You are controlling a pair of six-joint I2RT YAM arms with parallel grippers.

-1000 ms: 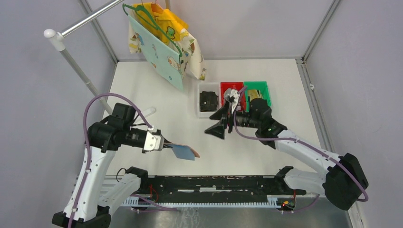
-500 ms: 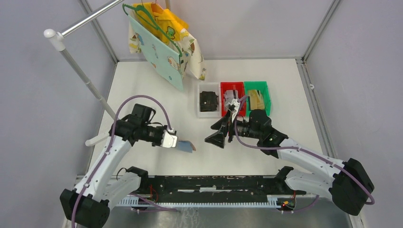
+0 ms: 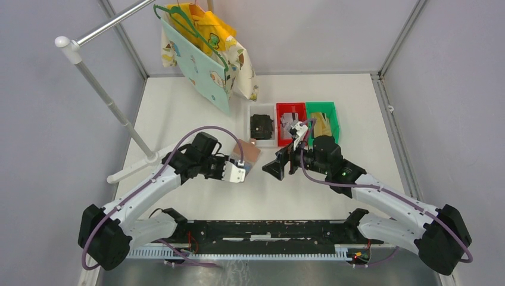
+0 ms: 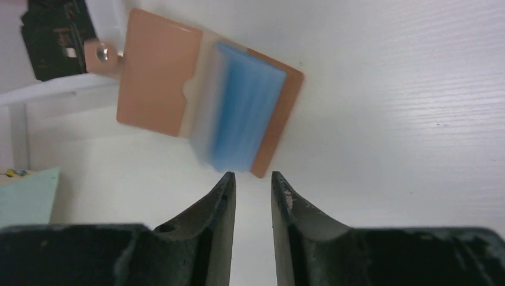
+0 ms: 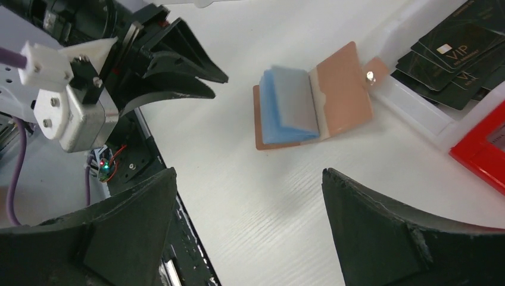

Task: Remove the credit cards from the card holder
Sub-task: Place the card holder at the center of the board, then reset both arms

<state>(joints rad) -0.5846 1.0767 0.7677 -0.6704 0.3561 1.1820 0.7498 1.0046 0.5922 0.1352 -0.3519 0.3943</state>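
Grey-walled cell, white table (image 3: 196,113). The salmon-pink bifold card holder (image 4: 202,113) lies open with its blue pockets up and its tab touching the clear plastic bin (image 3: 261,140) rim. The left hand (image 4: 253,179) is just short of its edge, fingers narrowly apart and empty. The right hand (image 5: 249,173) is spread wide, with open table between it and the holder.

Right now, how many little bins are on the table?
3, in a row on the far half of the table: clear bin at left, red bin in the middle, green bin at right. No others show.

One card holder (image 5: 315,101); three bins (image 3: 290,105); black cards (image 5: 458,53), perhaps four.
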